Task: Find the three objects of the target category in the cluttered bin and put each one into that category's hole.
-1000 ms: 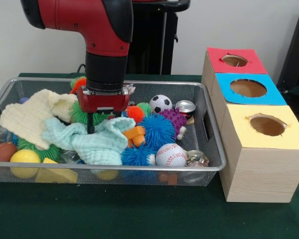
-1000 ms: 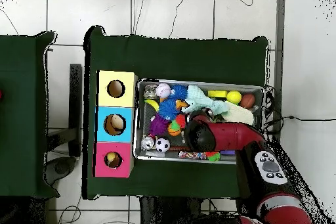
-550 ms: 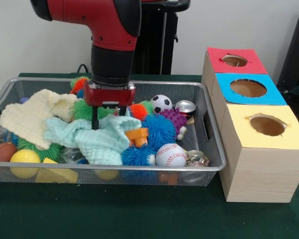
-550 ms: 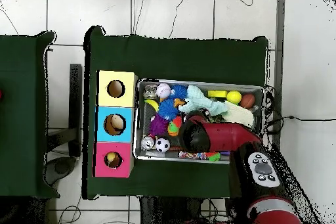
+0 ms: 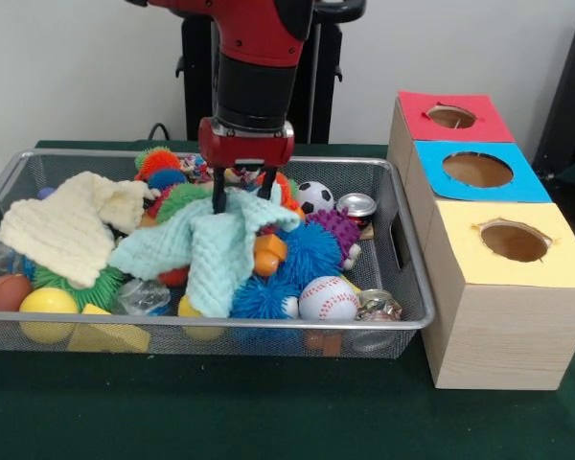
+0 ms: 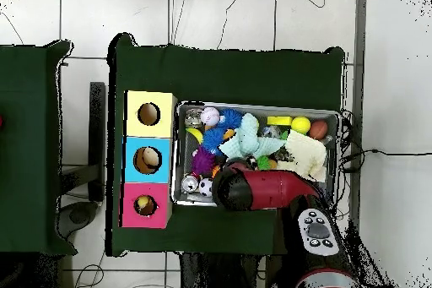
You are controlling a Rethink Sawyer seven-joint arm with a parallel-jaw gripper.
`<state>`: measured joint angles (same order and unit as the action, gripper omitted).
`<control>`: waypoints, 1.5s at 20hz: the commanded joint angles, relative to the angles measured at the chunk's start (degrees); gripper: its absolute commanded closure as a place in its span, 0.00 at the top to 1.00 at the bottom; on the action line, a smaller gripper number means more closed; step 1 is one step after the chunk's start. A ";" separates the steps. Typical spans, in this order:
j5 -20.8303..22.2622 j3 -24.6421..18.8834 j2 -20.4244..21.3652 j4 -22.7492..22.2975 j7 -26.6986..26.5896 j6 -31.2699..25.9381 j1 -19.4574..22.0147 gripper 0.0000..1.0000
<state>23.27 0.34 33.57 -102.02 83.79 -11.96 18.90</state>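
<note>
My gripper (image 5: 242, 201) hangs over the middle of the wire mesh bin (image 5: 220, 325), shut on a mint green cloth (image 5: 207, 251). The cloth is raised at its top and drapes down over the toys. A cream cloth (image 5: 62, 226) lies at the bin's left end. Spiky balls in blue (image 5: 307, 253), purple (image 5: 337, 228) and green (image 5: 182, 198) surround the gripper. A baseball (image 5: 328, 298) and a soccer ball (image 5: 311, 197) lie to its right. In the overhead view the arm (image 6: 253, 188) covers the gripper, and the mint cloth (image 6: 246, 139) shows beyond it.
Beside the bin stands a wooden box with a yellow hole (image 5: 514, 240), a blue hole (image 5: 477, 170) and a red hole (image 5: 450, 117). A crushed can (image 5: 356, 205), a yellow ball (image 5: 46, 308) and a brown football (image 5: 2, 291) also lie in the bin.
The gripper has risen and shifted right in the front view, pulling the mint cloth up and along with it. Toys that the cloth covered at the bin's left now show.
</note>
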 commanded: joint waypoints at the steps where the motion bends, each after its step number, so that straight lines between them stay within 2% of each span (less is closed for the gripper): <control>1: -1.95 1.44 0.47 -6.80 10.50 -3.72 -0.17 1.00; 9: -2.85 0.92 -1.11 -6.89 9.46 -4.09 1.78 1.00; 15: -5.26 1.11 1.16 -3.07 8.02 -10.98 -1.32 1.00; 19: -9.37 -0.25 0.76 -2.79 10.68 -12.82 -3.42 1.00; 26: -12.78 1.55 -2.76 -1.59 14.09 -8.46 -8.94 1.00; 30: -14.02 1.54 -4.85 -3.75 14.91 -1.95 -9.03 1.00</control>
<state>12.68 2.90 33.35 -104.54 84.13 -15.82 10.59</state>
